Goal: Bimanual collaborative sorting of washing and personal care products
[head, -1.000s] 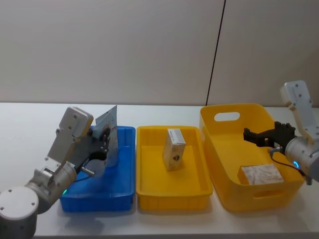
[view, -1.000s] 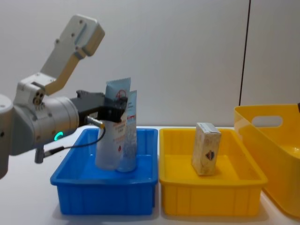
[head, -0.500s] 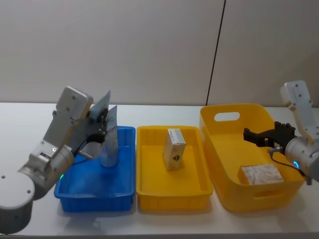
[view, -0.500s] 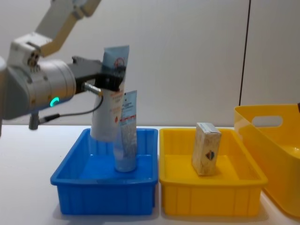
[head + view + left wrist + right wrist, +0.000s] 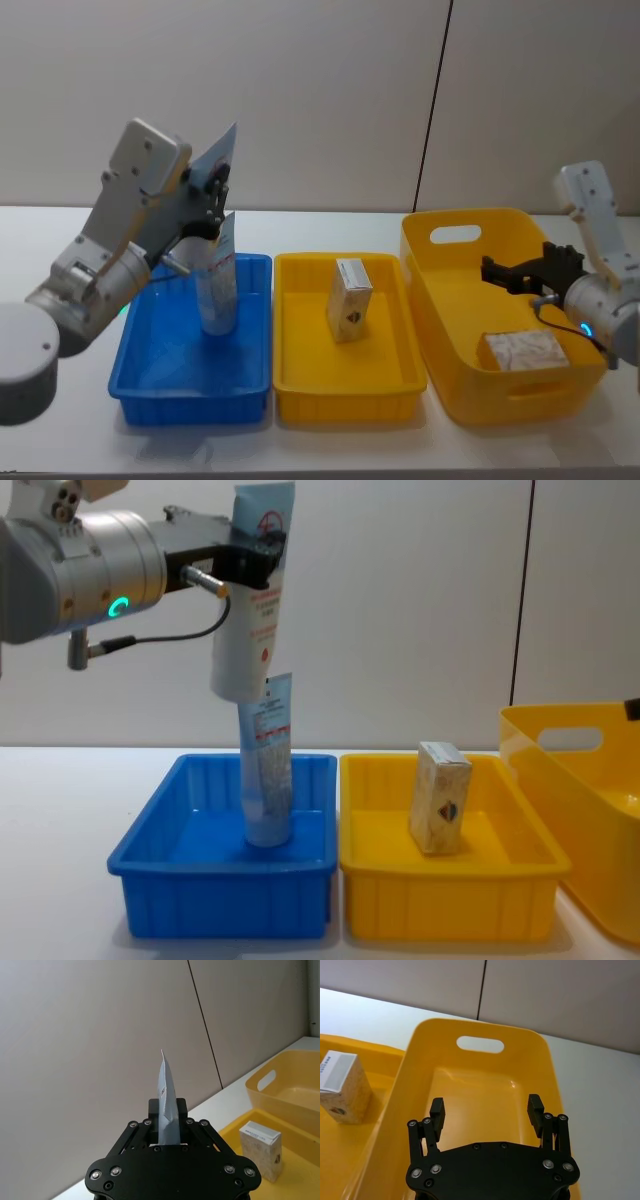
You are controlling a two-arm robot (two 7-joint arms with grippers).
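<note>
Squeeze tube [image 5: 250,630] hangs upright above the blue tray [image 5: 220,900], clamped in our left end effector [image 5: 258,558]; our right end effector [image 5: 486,1107] is spread wide, empty.

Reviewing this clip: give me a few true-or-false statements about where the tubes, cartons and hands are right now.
1. The left hand holds a tube above the blue tray. True.
2. The blue tray holds no tube. False: a second tube stands upright in it.
3. The right hand is open over the large yellow bin. True.
4. The carton in the middle yellow tray lies flat. False: it stands on end.
</note>
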